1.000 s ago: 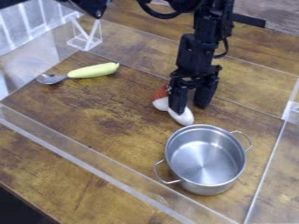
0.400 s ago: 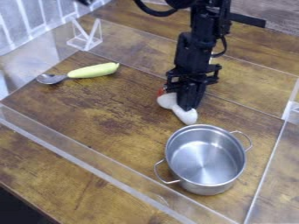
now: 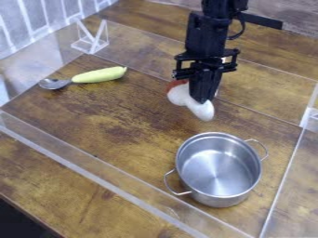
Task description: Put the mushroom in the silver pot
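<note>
The white toy mushroom, with a red patch at its left, hangs off the wooden table between the fingers of my gripper, which is shut on it and points straight down. The silver pot stands empty on the table below and a little to the right of the gripper, its two loop handles at front left and back right. There is a clear gap of air between the mushroom and the pot's rim.
A metal spoon with a thick yellow-green handle lies at the left. Clear plastic walls fence the work area, and a clear stand sits at the back left.
The gripper closed on the mushroom where it lay on the table, then rose with it; the mushroom now hangs above the wood. The pot has not moved.
</note>
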### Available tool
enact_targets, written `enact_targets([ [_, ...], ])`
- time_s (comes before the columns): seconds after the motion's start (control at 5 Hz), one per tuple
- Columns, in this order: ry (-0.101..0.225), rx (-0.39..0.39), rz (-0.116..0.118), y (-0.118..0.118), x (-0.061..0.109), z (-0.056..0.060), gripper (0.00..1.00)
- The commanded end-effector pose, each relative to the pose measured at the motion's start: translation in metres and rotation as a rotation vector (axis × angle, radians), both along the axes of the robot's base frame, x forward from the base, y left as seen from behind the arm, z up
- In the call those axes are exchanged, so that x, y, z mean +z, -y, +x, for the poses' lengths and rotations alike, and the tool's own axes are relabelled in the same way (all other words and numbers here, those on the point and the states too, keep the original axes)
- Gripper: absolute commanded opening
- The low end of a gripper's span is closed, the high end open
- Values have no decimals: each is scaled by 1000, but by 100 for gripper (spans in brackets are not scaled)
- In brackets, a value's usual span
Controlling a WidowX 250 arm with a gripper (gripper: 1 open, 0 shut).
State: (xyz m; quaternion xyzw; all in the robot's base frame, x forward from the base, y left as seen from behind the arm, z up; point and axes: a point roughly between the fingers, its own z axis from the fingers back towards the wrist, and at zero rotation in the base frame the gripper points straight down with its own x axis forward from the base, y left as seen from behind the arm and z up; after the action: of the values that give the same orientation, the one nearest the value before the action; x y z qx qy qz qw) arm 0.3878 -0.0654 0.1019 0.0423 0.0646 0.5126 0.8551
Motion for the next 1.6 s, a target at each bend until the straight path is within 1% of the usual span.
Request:
enact_targets([
  [0.0,128,-136,-33,24,51,-19,0],
  [0.2,111,-255,-28,45,49,-50,0],
  [0.4,78,-345,-37,64,30,-74,0],
  [0.6,54,-478,-43,76,12,-84,0],
  [0.8,42,-579,-56,80,-2,-89,100],
  [1.0,38,-589,-67,67,-11,-85,100],
  [1.2,33,-589,-69,56,-18,-80,0],
  [1.4,28,-593,-72,46,-33,-77,100],
])
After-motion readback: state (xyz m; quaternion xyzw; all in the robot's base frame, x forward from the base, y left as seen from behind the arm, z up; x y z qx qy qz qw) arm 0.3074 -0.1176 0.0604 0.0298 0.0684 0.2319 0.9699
